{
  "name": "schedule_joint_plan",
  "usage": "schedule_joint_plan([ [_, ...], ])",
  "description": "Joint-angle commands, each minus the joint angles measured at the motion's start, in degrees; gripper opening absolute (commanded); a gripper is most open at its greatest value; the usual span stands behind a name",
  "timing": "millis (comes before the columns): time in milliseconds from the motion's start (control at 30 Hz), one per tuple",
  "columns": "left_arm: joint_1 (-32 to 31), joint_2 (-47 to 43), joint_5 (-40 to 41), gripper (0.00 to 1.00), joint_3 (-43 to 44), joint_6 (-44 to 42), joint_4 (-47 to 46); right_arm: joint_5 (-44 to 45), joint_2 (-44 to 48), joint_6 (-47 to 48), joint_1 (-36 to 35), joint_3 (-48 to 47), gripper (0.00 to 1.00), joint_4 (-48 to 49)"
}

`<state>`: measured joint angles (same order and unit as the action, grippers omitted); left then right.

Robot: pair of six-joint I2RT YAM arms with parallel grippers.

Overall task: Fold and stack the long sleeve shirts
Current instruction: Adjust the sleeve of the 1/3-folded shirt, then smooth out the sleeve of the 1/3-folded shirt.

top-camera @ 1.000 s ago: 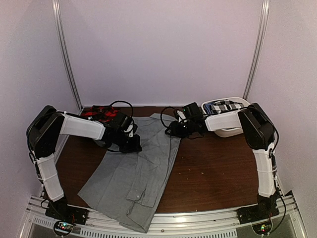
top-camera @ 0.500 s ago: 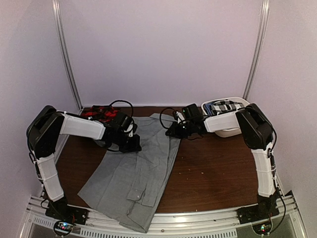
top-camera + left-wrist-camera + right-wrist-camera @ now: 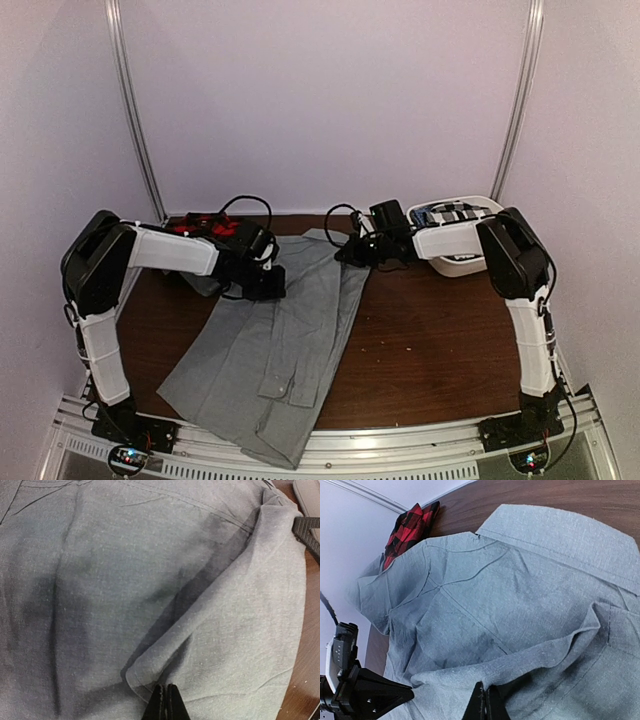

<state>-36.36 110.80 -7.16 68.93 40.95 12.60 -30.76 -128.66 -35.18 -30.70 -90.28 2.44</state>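
Though overhead hides grips, left claw [image 3: 165, 689], right claw [image 3: 484, 689], both seemingly pinching folds of grey shirt [image 3: 100, 580]

Dark wood table [image 3: 430, 350]: grey shirt [image 3: 280, 340] spread centre-left, plaid shirt [image 3: 188, 227] far-left, white bin [image 3: 462, 266] far-right.

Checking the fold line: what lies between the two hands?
Only the grey shirt: its upper part spans the stretch from the left hand to the right hand, as the top view shows.
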Motion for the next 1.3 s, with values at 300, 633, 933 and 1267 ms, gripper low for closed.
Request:
schedule_joint_plan([
  [300, 1.2, -0.7, 6.3, 0.35, 2.9, -2.9, 3.9, 6.1, -1.6, 2.9, 1.5, -4.5, 0.33, -5.0],
  [633, 0.7, -5.2, 5.2, 0.35, 3.9, -4.3, 4.4, 13.6, 8.6, 6.5, -1.4, 0.4, 0.36, -7.4],
  [933, -0.2, -0.4, -2.3, 0.17, 5.7, -3.6, 1.2, 9.8, 6.3, 6.7, -5.6, 3.0, 0.18, -3.4],
  [1267, 2.2, 9.6, -0.4, 0.12, 12.2, -5.8, 0.4, 5.9, -3.9, 6.4, -4.8, -6.4, 0.12, -4.8],
])
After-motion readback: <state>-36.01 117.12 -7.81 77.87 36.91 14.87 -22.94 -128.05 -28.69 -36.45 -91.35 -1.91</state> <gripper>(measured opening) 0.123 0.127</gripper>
